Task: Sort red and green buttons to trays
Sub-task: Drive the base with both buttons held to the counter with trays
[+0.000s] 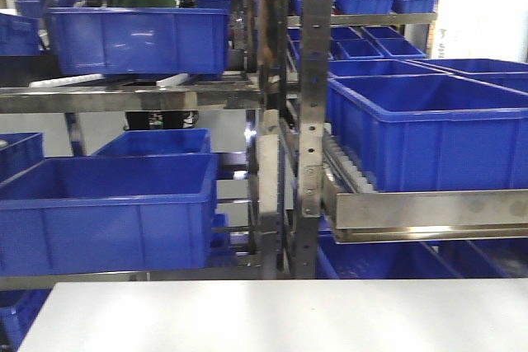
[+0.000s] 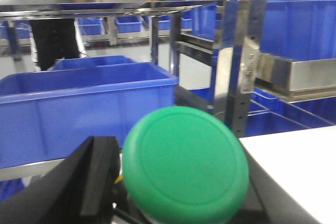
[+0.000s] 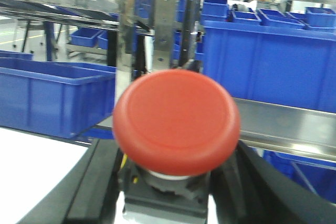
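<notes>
**Each claw holds one button, one colour apiece**

The left claw (image 2: 181, 203) pinches the round green-capped plastic push-button (image 2: 185, 163) between black fingers (image 2: 97, 179) — its cap fills the wrist view. The right claw (image 3: 169, 205) grips the round red mushroom-capped push-button (image 3: 177, 128), clamped at its dark blocky base (image 3: 165, 192). Behind both stand deep blue plastic crates (image 1: 107, 208) on steel racks (image 1: 309, 121); the white counter (image 1: 272, 315) lies before the racks.

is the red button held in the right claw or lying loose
Held: the red button sits between the right claw's black fingers, its dark base wedged between them, cap towards the camera.
</notes>
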